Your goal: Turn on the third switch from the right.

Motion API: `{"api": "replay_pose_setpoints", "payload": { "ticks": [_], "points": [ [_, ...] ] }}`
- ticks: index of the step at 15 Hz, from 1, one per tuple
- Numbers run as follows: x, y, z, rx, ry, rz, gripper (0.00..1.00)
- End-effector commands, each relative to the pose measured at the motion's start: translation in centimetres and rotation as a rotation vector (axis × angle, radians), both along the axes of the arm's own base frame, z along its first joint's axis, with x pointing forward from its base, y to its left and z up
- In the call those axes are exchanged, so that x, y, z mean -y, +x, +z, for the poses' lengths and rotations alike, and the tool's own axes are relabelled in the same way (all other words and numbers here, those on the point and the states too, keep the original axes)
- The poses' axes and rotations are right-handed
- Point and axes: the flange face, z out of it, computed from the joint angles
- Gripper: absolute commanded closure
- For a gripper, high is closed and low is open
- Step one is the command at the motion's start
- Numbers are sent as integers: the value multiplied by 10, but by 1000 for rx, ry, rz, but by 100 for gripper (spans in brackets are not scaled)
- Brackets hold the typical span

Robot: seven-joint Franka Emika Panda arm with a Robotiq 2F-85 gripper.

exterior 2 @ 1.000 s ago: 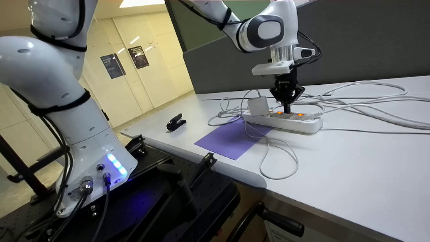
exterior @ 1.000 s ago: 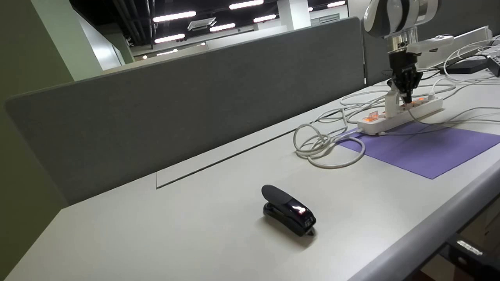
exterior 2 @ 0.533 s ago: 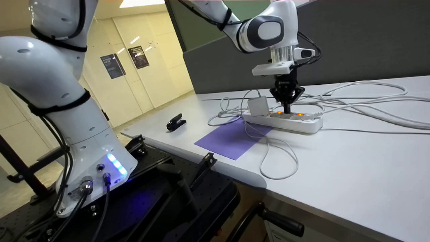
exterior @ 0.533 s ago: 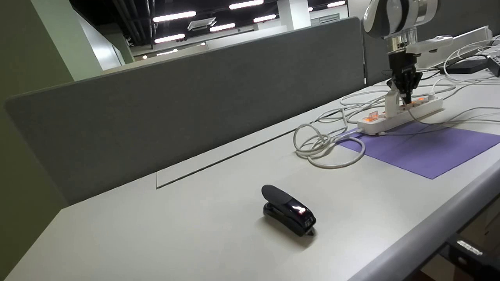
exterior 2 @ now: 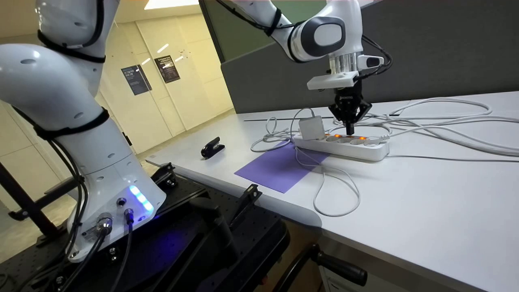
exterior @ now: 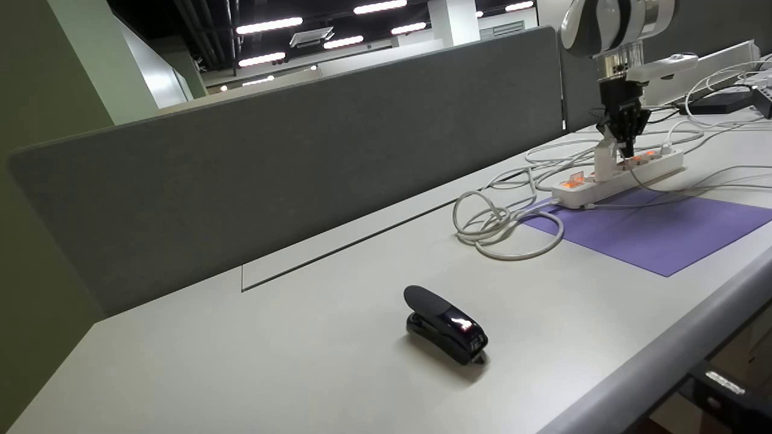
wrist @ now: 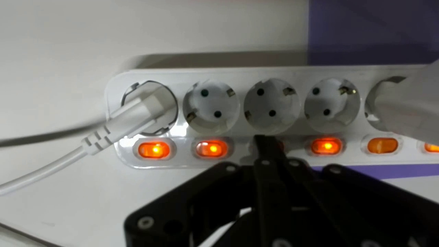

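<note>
A white power strip with a row of orange switches shows in all views, also in both exterior views. In the wrist view three switches glow brightly: the far left switch, the second switch and the fourth switch. The fifth switch is duller orange. My gripper is shut and empty, pointing down over the third switch from the left in that view. The fingers hide most of that switch; only a reddish edge shows. In both exterior views the gripper is right above the strip; contact is unclear.
A white adapter stands tall in the strip beside the gripper. A white plug sits at the strip's other end. Loose cables lie around. A purple sheet and a black stapler are on the table.
My gripper has shifted a little to the right in an exterior view. The fingers stay shut. The strip and the other things have not moved.
</note>
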Motion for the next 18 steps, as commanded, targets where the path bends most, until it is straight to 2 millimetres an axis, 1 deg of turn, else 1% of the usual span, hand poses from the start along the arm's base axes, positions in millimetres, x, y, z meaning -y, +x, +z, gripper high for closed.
{"api": "replay_pose_setpoints", "payload": {
  "ticks": [1,7,13,18],
  "points": [
    [1,0,-1,-2,1,0,99],
    [-2,-1,-7,0,16,-11,100],
    [9,-3,-13,-13,56,-45,100],
    [13,-5,-19,-47,118,-82,100]
  ]
}}
